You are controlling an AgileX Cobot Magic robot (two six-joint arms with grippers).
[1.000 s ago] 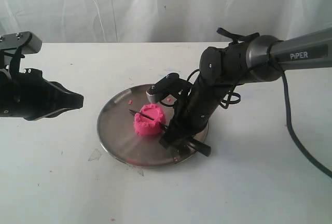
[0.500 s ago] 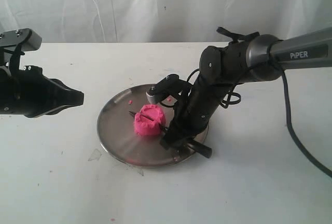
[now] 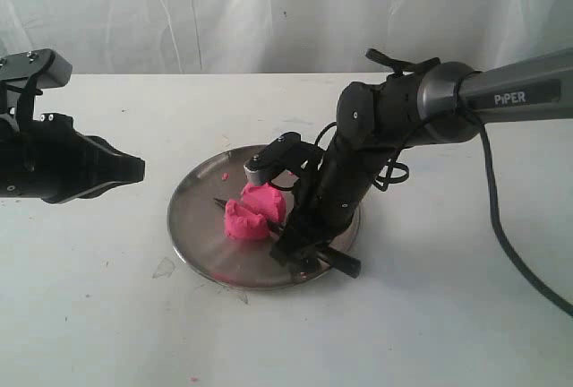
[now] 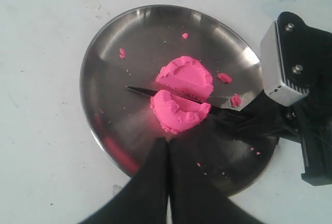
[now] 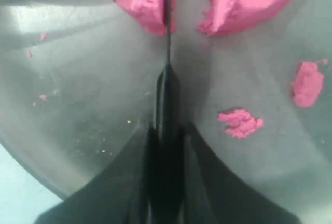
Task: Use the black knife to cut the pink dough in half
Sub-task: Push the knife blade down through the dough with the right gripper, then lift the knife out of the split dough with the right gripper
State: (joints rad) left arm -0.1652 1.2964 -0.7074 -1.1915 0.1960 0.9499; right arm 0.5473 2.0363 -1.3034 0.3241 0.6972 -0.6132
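Observation:
The pink dough lies in two halves on the round metal plate (image 3: 192, 217), a far half (image 3: 267, 196) and a near half (image 3: 242, 222). The black knife (image 3: 221, 202) runs between them with its blade down at the plate. The left wrist view shows the same split: one half (image 4: 185, 76), the other half (image 4: 176, 111), and the blade (image 4: 140, 90) in the gap. My right gripper (image 3: 295, 236) is shut on the knife handle; in its own view the gripper (image 5: 167, 130) clamps the knife (image 5: 167, 53). My left gripper (image 3: 136, 170) hovers left of the plate, shut (image 4: 167, 149) and empty.
Small pink crumbs (image 4: 224, 77) lie scattered on the plate, one bigger scrap (image 5: 239, 122) close to the knife. The plate rests on a white table (image 3: 107, 315) in front of a white curtain. The right arm's cable (image 3: 501, 226) trails over the table at the right.
The blade has gone down through the single lump, which now lies in two halves, the near one pushed toward the front left. My right gripper has moved slightly to the front left. The left arm holds still.

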